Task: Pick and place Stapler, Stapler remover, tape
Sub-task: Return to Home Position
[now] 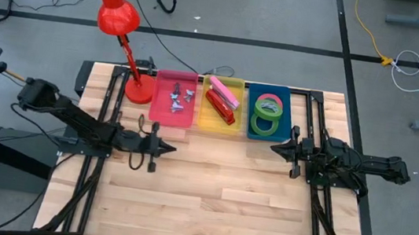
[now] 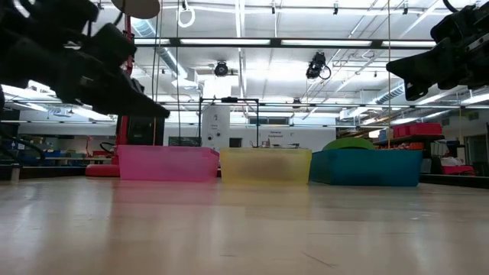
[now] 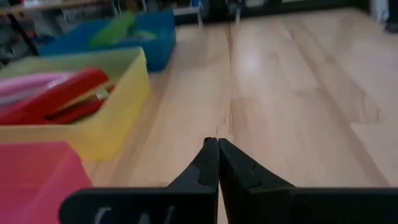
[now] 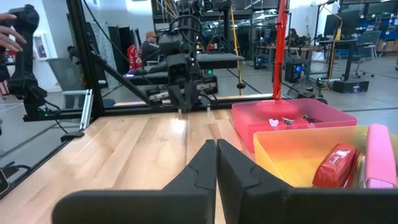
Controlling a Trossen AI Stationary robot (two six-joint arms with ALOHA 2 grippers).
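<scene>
dark left pincer [image 1: 170, 148] is hanging closed, fingers pressed tip to tip and gripping nothing, above the wooden table [image 1: 207, 204] near the pink bin [image 1: 164, 81]. right pincer [image 1: 275, 149] is hovering closed and empty too, facing it, near the blue bin [image 1: 280, 136]. small grey staple removers [image 1: 178, 98], as best i can tell, are lying in the pink bin. a red stapler [image 1: 220, 107] and a pink stapler [image 1: 226, 92] are lying side by side in the yellow bin [image 1: 203, 121] between. green and red-pink tape rings [image 1: 254, 124] are lying in the blue bin. a red lamp [image 1: 118, 14] is standing beside the pink bin.
</scene>
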